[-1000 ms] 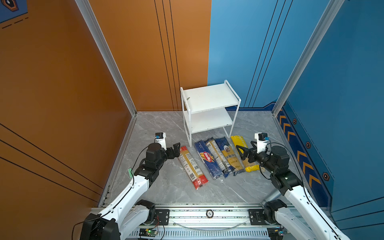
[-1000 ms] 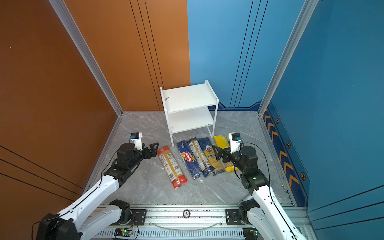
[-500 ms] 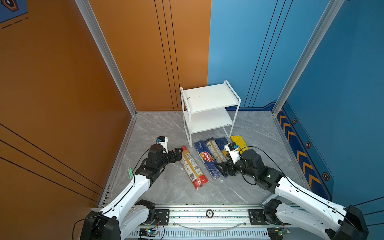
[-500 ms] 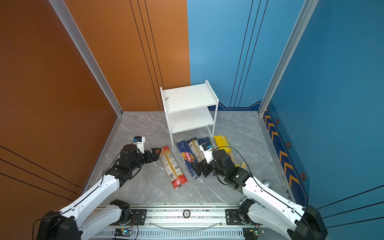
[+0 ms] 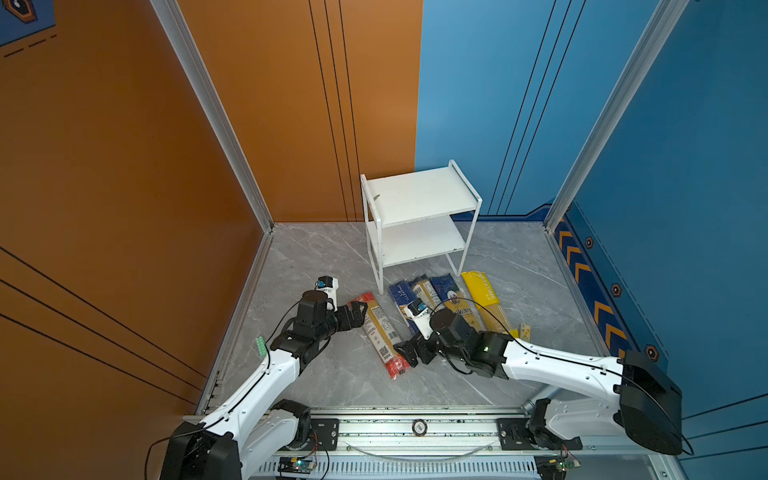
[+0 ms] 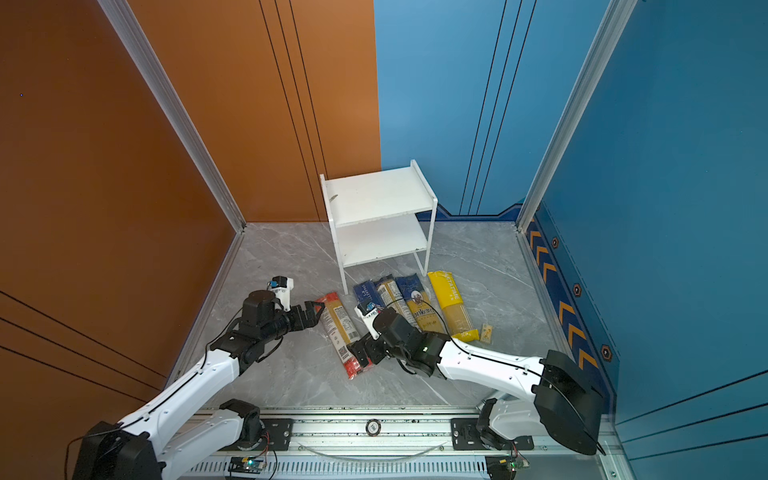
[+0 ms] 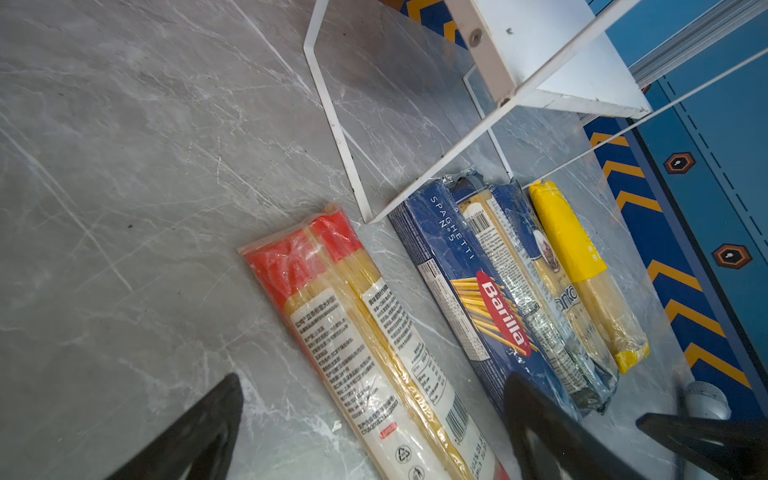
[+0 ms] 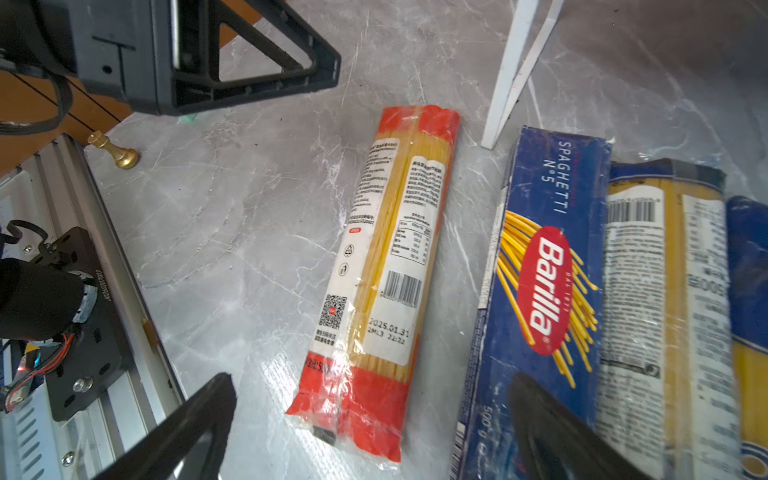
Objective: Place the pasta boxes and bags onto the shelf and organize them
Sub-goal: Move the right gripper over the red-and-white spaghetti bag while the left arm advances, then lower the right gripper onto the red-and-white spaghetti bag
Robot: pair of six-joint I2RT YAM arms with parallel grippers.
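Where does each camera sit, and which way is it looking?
Top views: paired, high up front, looking down on shelf, pasta packs, left arm, right arm.
Left wrist: on the left arm, facing the red-ended pack; left gripper fingers show.
Right wrist: on the right arm, facing that pack; right gripper fingers and left gripper show.
Shared: both wrist views show the Barilla box.

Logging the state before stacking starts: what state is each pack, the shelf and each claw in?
shelf, upright, both boards bare
red-ended spaghetti pack, flat on floor, ungripped
Barilla box, flat on floor
clear blue-labelled pack, lying on floor
portrait pack, lying on floor
yellow pack, flat on floor
left claw, open, holding nothing
right claw, open, holding nothing
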